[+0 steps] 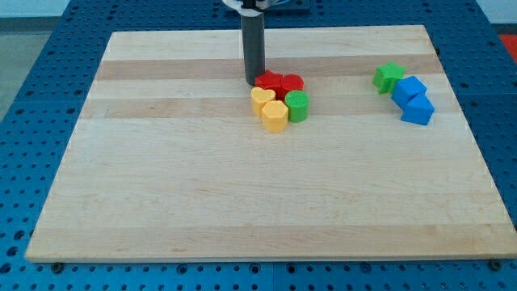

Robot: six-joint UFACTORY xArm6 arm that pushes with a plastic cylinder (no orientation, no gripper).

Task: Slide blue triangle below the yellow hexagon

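The yellow hexagon [275, 117] lies near the board's middle, at the bottom of a tight cluster. A yellow heart [260, 99] touches it at the upper left and a green round block [298, 106] at the right. Two red blocks [269, 81] [292, 82] sit at the cluster's top. Two blue blocks lie far to the view's right. The lower one [418, 110] looks like the triangle. The upper one [409, 88] looks like a cube. My tip [254, 82] rests against the left red block's left side, far from the blue blocks.
A green star [388, 77] touches the upper blue block at its upper left. The wooden board [161, 186] lies on a blue perforated table; its right edge runs close to the blue blocks.
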